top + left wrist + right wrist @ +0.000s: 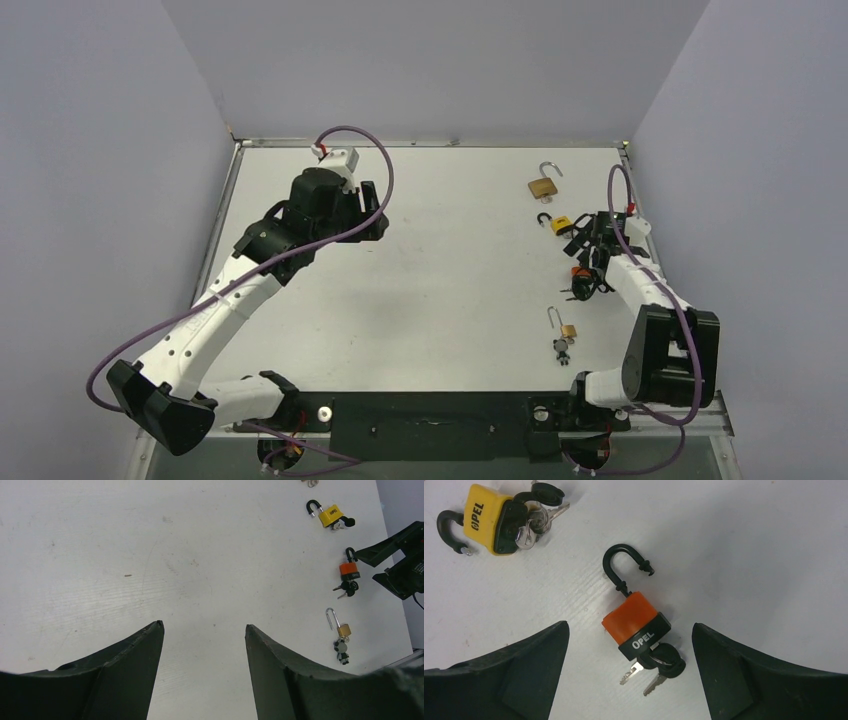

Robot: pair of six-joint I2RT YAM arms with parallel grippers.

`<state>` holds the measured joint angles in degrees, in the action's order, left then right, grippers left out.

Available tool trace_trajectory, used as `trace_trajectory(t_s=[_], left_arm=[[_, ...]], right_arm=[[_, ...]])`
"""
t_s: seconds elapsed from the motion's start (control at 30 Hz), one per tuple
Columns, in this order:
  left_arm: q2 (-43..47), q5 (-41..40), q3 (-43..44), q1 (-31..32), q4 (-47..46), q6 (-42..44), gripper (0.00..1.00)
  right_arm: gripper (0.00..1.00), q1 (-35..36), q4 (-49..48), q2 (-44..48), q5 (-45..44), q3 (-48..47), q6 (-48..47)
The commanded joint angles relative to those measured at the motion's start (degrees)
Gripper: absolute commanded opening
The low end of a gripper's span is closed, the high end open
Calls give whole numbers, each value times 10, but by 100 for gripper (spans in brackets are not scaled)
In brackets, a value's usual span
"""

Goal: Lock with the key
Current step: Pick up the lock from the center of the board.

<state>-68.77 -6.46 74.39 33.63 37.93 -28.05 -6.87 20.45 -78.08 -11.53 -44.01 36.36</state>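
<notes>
Between the spread, empty fingers (524,670) of our right pincer (630,626) lies the orange lock (636,620), flat on the table (749,555), shackle (616,560) sprung, keys (659,665) hanging from its base. We judge it rigid, dense, slick-shelled; grip the body's flanks. Left pincer (204,625) gapes too, well apart.

A white table (430,290) stands enclosed by plain lavender walls (100,150).

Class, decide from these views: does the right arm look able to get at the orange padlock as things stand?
Probably yes. The right arm's open fingers hang directly over the orange padlock, which shows in the gap between them with nothing on top; the yellow padlock lies apart.
</notes>
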Motion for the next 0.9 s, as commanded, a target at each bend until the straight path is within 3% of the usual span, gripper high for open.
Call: trace_trajectory(t_s=[0.0, 0.37, 0.87], left_arm=[[12, 22, -8, -5, -9, 7, 59], [18, 32, -11, -12, -9, 13, 59], [26, 38, -15, -25, -8, 7, 59]], right_arm=[[89, -13, -73, -44, 33, -4, -8], [88, -14, -70, -139, 17, -46, -30], [81, 71, -8, -134, -32, -49, -40]])
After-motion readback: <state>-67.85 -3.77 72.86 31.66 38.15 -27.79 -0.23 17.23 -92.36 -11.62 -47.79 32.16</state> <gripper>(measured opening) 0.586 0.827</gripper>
